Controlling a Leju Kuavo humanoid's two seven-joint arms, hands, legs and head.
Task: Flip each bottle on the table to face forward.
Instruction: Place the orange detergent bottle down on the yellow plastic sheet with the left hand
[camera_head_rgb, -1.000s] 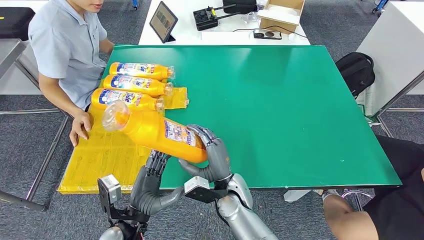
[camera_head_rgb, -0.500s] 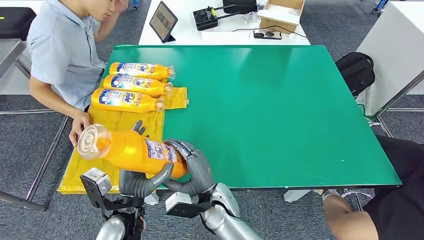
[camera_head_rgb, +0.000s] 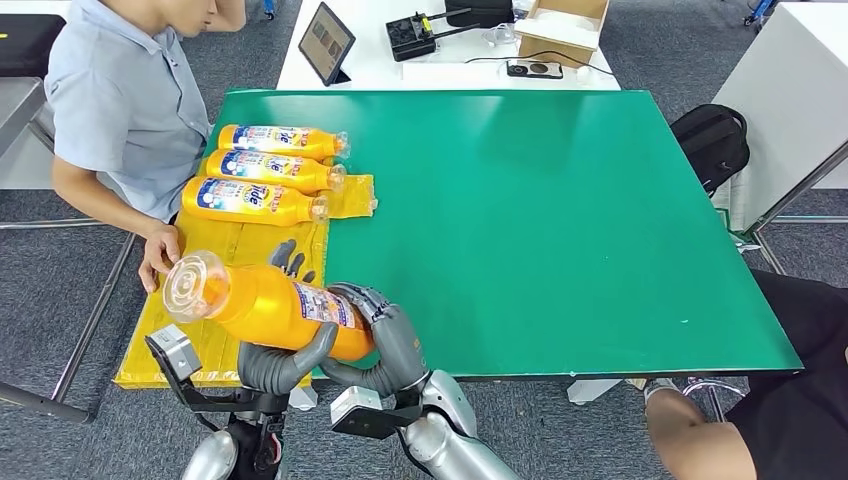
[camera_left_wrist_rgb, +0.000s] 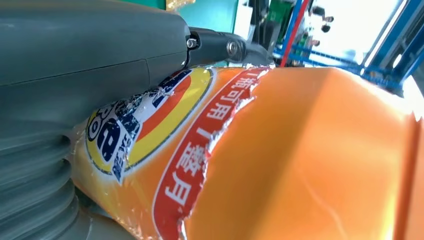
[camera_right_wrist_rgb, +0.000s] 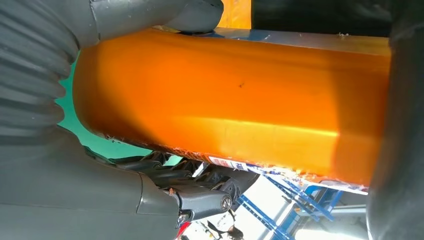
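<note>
Four orange bottles show in the head view. Three lie in a row (camera_head_rgb: 270, 170) at the upper left of the green table (camera_head_rgb: 560, 220), side by side on a yellow sheet (camera_head_rgb: 215, 300), caps pointing right, blue-and-white labels up. The fourth, the held bottle (camera_head_rgb: 270, 303), is at the lower left of the frame, above the sheet's near part, tilted with its clear cap end raised toward the left.

Both hands grip it. The left hand (camera_head_rgb: 285, 355) cups it from beneath, thumb curling up its near side and dark fingertips showing above its far side. The right hand (camera_head_rgb: 385, 335) wraps the base end, fingers folded over the top. In the left wrist view the bottle's torn label (camera_left_wrist_rgb: 165, 150) is close up, part of its print cut off by the grey hand cover. In the right wrist view the bottle's plain orange side (camera_right_wrist_rgb: 235, 100) runs across, its right end hidden by a dark part of the hand.

One person (camera_head_rgb: 120, 100) sits at the upper left, head cut off by the frame, a hand (camera_head_rgb: 160, 255) resting on the sheet's edge. A second person's knee (camera_head_rgb: 700, 430) is at the lower right. A tablet (camera_head_rgb: 326, 42) stands on a white table (camera_head_rgb: 350, 70) at the top.
</note>
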